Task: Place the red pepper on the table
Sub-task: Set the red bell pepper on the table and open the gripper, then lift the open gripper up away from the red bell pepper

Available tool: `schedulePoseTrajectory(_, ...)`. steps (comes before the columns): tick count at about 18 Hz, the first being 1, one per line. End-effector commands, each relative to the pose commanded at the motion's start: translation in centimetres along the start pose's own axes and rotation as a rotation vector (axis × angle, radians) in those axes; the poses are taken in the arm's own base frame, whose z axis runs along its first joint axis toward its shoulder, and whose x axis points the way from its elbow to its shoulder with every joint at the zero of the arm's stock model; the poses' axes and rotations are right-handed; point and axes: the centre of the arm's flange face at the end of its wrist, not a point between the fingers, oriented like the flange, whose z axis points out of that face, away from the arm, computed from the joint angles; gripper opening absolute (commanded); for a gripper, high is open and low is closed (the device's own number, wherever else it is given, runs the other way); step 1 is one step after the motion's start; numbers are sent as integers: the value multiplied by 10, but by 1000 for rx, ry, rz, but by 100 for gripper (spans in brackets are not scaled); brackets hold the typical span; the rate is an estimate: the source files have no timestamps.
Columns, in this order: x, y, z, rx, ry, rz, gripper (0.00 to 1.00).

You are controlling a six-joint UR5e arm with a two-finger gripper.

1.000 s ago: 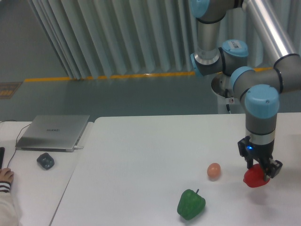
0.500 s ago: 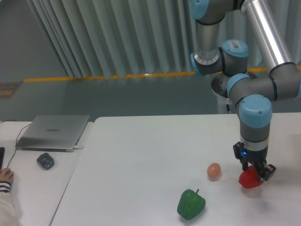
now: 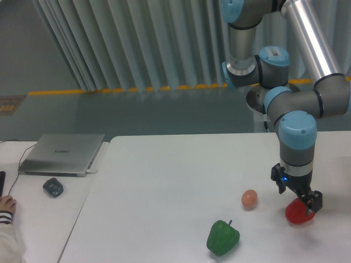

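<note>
The red pepper (image 3: 299, 213) sits low at the right side of the white table (image 3: 164, 181), with a faint shadow right under it, so it looks to be resting on the surface. My gripper (image 3: 299, 199) points straight down over it. The dark fingers (image 3: 313, 202) straddle the pepper's top and are wide open. The fingers hide the pepper's upper part.
A small orange-pink ball (image 3: 249, 199) lies just left of the red pepper. A green pepper (image 3: 222, 238) lies near the table's front edge. On the narrower desk to the left are a closed laptop (image 3: 62, 153), a dark mouse (image 3: 53, 187) and a person's hand (image 3: 6, 205).
The gripper carried the red pepper a little left, then back right and down. The pepper now sits lower, against the table surface.
</note>
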Motion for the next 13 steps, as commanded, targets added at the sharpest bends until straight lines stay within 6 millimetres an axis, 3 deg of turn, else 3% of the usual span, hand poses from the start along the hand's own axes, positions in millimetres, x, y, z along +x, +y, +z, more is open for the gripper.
schedulePoseTrajectory(13, -9, 20, -42, -29, -94, 361, 100)
